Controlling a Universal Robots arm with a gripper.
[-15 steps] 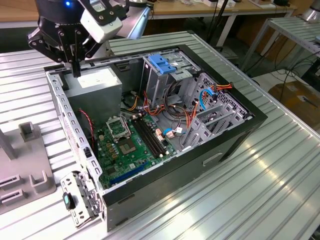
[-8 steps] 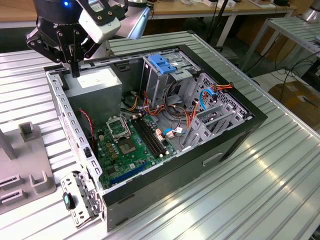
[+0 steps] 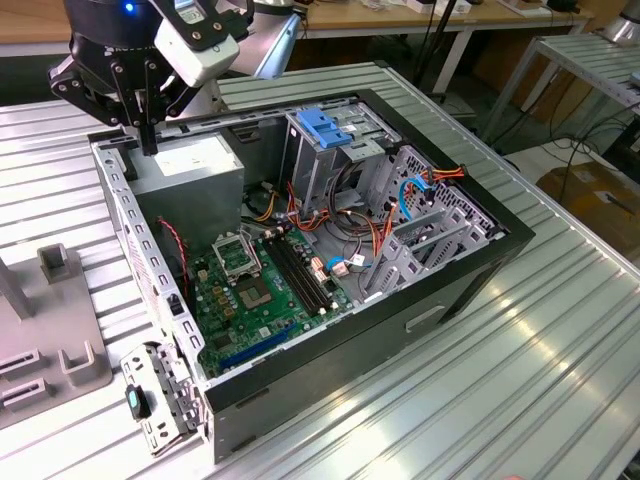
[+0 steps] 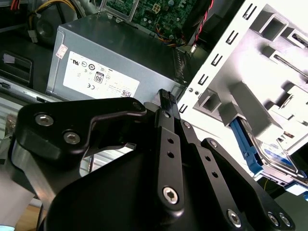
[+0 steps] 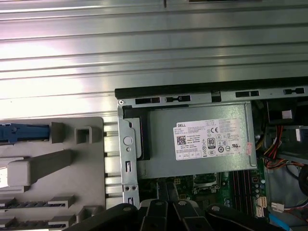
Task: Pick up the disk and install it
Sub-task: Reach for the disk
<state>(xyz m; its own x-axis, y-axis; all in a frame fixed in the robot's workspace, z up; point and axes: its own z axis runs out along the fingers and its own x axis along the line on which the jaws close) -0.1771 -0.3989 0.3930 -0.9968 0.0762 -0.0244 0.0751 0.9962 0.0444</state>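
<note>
In the exterior view the gripper (image 3: 149, 138) hangs above the corner of the open computer case (image 3: 487, 222), over the grey power-supply box (image 3: 190, 170). Its black fingers are pressed together into one thin bar with nothing between them. The second wrist view shows the same from close by: the two fingers meet at a ridged tip, which sits in front of the labelled face of the box.

The disk (image 4: 278, 158) appears in the second wrist view, a silver drive with a blue rail along its edge. It is tucked in a slot of the pale fixture (image 4: 250, 62) outside the case and well apart from the fingertips. The first wrist view shows a blue strip (image 5: 24, 133) lying in a slot of that grey fixture, but I cannot tell how much of the drive lies behind it. In the exterior view the fixture stands at the left edge, and I cannot make out the drive there.

The exterior view best shows the inside of the case: the green motherboard (image 3: 255, 290), loose orange and red cables, and a metal drive cage topped by a blue latch piece (image 3: 325, 128).

The perforated case wall (image 5: 128, 159) stands between the fixture and the box, just beside both. Above the box the space is open. The ribbed metal table (image 3: 560, 380) runs wide on the exterior view's right.
</note>
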